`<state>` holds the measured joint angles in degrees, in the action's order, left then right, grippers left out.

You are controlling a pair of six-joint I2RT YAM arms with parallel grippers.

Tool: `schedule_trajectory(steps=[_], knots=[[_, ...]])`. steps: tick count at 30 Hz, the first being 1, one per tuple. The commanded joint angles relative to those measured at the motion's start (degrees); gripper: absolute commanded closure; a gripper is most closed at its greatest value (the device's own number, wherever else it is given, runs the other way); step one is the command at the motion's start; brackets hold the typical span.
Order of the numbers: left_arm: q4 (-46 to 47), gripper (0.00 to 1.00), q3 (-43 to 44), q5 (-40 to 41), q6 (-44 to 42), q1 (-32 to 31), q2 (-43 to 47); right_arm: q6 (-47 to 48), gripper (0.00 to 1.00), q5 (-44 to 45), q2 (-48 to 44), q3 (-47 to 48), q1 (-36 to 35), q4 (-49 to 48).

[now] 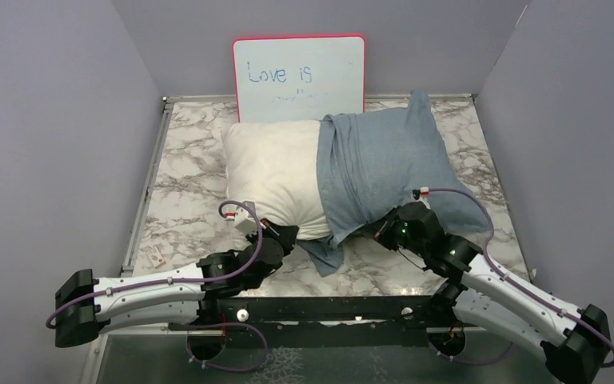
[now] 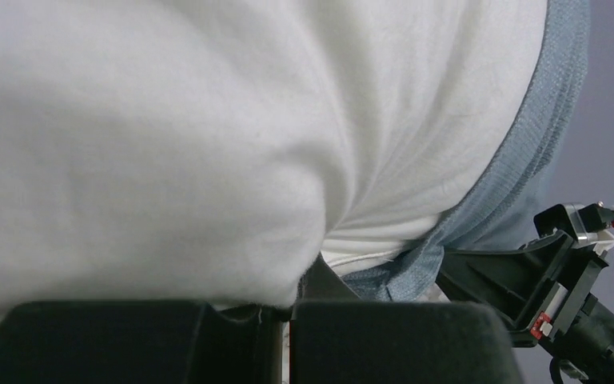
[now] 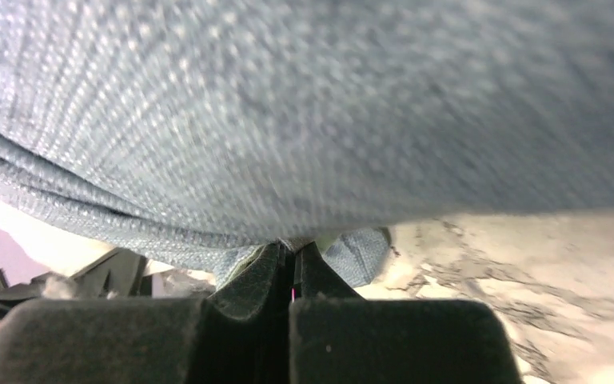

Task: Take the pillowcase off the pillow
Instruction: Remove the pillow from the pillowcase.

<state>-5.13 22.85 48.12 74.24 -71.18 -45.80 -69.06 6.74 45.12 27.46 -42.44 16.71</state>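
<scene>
Although the pillowcase (image 1: 384, 160) sits roughly halfway off, it still sleeves the right half of the pillow (image 1: 276, 172), which lies across the marble surface (image 1: 192, 208) with its left half bare and white. What's left, as I judge it, is drawing the cloth clear off the right end. The left gripper (image 2: 290, 308) is closed tight, pinching white pillow fabric at the near edge. The right gripper (image 3: 292, 254) is closed too, nipping a fold of blue-grey pillowcase near its lower edge.

matt woven pillowcase (image 1: 384, 160), smooth cloth pillow (image 1: 276, 172)
</scene>
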Motion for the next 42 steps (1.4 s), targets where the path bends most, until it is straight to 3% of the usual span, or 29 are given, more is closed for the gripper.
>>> schedule_trajectory(steps=[1,6,10,12,16,19,21,25,30,35,39,41,42], knots=[[-1.22,1.0,5.15,-1.45,-3.75,2.06,-0.37,1.12,0.99,13.49,-7.73,2.61,0.24,16.44],[-4.67,1.0,7.48,-5.29,-6.62,6.66,1.36,6.38,0.99,16.95,-14.88,3.99,0.21,22.2],[-7.89,1.0,9.06,-6.42,-8.41,9.18,4.68,11.69,0.99,14.62,-12.56,8.17,0.24,23.51],[-8.12,1.0,10.29,-7.22,-10.17,9.61,5.17,13.48,0.95,10.86,-10.08,10.46,0.25,22.79],[-8.01,1.0,12.8,-10.15,-10.69,9.73,3.74,11.92,0.67,3.5,-5.53,12.47,0.25,22.16],[-7.09,1.0,13.38,-11.68,-10.58,9.7,2.69,7.2,0.37,2.13,-5.69,10.53,0.2,21.63],[-6.39,1.0,13.45,-12.26,-10.52,9.74,2.21,3.47,0.31,3.62,-7.23,8.47,0.23,21.84],[-5.96,1.0,14.06,-13.2,-10.66,9.73,1.79,-5.15,0.3,9.18,-13.08,2.81,0.2,21.11],[-7.2,1.0,15.42,-13.21,-10.95,9.74,2.02,-2.0,0.27,13.49,-18.06,-2.92,0.19,9.84],[-8.31,1.0,15.91,-12.57,-11.16,9.76,3.0,0.13,0.26,16.22,-14.22,-4.08,0.25,1.79],[-8.56,1.0,15.77,-12.57,-11.37,9.72,3.61,2.76,0.48,16.47,-8.41,-2.71,0.26,-3.6],[-8.84,1.0,15.67,-12.57,-11.37,9.74,4.15,3.16,0.67,17.35,-5.71,-1.48,0.33,-4.45],[-9.28,1.0,15.77,-12.48,-11.39,9.74,4.51,3.51,0.71,18.11,-4.74,-0.97,0.33,-4.64]])
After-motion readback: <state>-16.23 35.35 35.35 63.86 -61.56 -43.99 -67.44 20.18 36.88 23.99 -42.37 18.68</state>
